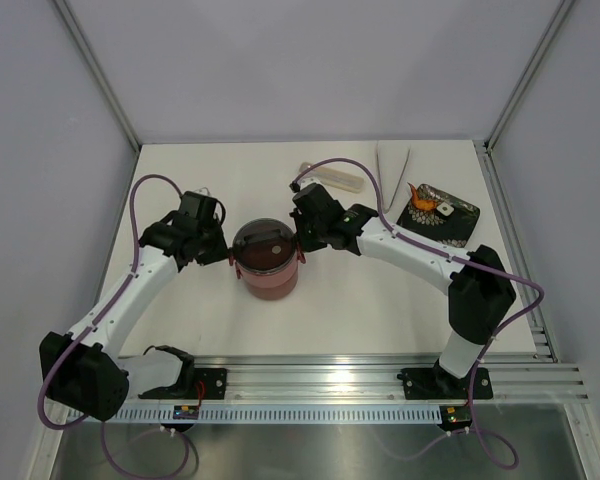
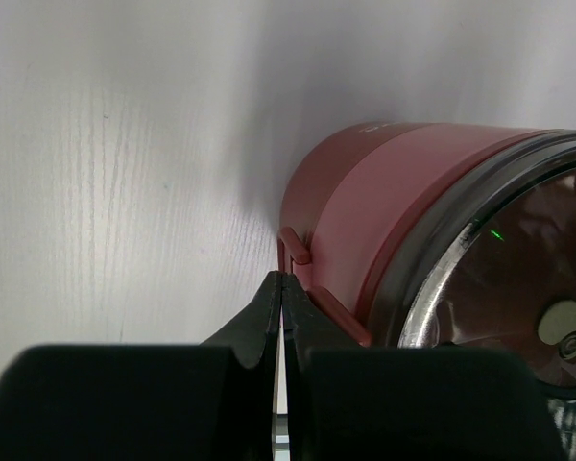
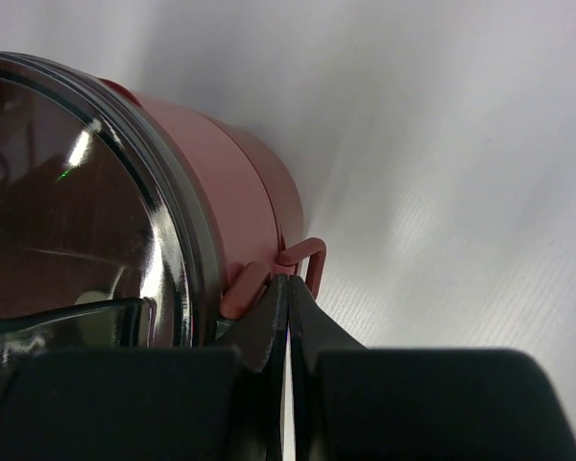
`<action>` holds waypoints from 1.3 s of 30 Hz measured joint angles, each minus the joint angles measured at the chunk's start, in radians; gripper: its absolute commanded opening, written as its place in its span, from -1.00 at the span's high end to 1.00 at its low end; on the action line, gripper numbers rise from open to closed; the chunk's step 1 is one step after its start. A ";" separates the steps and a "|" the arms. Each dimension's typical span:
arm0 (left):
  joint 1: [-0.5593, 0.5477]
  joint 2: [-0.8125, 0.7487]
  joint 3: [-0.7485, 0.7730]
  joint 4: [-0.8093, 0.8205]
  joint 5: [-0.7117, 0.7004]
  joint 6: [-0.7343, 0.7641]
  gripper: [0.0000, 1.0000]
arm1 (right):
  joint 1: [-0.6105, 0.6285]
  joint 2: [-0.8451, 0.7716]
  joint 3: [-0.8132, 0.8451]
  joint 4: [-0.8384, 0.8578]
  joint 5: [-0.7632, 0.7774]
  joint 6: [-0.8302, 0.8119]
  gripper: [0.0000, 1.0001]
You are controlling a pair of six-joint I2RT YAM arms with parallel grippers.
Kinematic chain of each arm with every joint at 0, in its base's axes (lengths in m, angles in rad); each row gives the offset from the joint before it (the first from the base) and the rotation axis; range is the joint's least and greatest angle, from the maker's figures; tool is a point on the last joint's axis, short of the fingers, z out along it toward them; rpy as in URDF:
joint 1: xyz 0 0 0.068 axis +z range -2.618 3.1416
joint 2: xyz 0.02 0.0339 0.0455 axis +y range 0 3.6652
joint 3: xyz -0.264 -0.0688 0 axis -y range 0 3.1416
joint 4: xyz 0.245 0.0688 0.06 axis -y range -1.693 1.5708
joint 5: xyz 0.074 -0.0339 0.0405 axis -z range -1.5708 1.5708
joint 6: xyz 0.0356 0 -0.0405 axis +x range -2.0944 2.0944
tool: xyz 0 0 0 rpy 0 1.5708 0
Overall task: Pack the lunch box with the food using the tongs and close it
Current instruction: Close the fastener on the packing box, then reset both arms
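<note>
Both pressed together, pinching nothing: left tool [image 2: 280, 288] and right tool [image 3: 288, 288], tips against latches [image 2: 298, 257] on lunch box [image 1: 266, 258], middle of desk [image 1: 380, 310]. Closing step. Next, push both latches flat, evenly.

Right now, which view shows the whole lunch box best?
Top external: the lunch box shows whole, lid on. Each wrist view gives only one side wall, part of the lid and one red latch.
</note>
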 measured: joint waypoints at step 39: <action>0.031 -0.082 0.022 -0.068 -0.150 0.006 1.00 | -0.077 -0.218 -0.082 -0.071 0.220 -0.018 -0.24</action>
